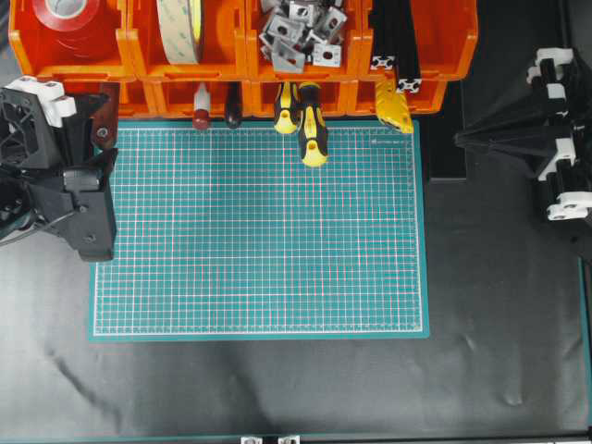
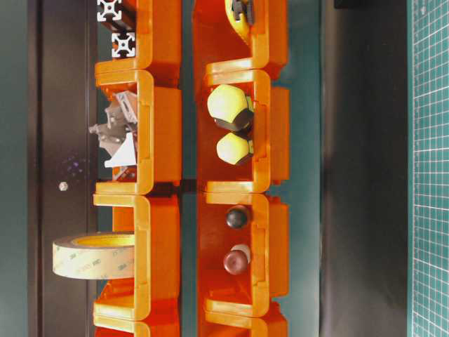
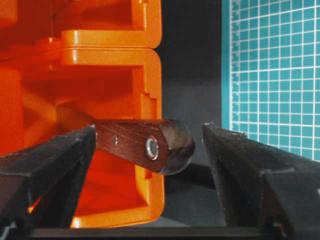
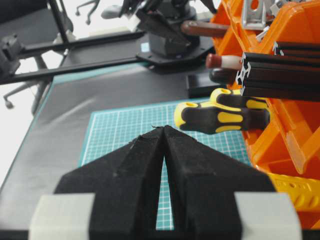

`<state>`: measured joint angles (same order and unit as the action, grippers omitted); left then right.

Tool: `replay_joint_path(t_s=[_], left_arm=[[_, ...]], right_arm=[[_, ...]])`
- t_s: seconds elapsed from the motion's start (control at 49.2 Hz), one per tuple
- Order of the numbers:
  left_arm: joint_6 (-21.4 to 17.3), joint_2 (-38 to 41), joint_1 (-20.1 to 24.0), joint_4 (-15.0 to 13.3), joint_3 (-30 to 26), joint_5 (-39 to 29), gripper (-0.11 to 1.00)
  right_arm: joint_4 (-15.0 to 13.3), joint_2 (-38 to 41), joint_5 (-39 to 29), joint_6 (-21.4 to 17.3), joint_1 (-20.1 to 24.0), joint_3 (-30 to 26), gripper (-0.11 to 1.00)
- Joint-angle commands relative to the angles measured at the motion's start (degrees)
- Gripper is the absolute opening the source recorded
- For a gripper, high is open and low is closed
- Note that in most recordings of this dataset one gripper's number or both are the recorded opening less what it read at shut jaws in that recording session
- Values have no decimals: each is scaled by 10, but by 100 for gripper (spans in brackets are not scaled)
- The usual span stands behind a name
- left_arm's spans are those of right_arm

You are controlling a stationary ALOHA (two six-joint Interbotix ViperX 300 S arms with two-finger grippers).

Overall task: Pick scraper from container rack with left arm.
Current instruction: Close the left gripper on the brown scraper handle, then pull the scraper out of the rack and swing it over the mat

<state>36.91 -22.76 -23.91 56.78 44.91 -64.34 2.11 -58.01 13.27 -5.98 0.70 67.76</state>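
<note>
The left gripper [image 3: 145, 150] is standing open at the lower bin of the container rack [image 3: 145, 70], its two fingers [image 3: 47, 165] flanking the scraper [image 3: 145, 145] without visibly touching it; the scraper's wooden handle end is jutting out of that bin; the right gripper [image 4: 164, 131] is sitting closed, well apart, facing the green cutting mat [image 1: 259, 231].
</note>
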Motion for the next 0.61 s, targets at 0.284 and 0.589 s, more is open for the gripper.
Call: replay_joint_path(t_s=[0.284,0.589], left_arm=[[-4,-3,-4,3,-22,0,33],[-31,-4,-47,3,-71,-93,29]], right_arm=[[1,0,5,0,1,-12,-1],[1,-6,4,0,1,-12,-1]])
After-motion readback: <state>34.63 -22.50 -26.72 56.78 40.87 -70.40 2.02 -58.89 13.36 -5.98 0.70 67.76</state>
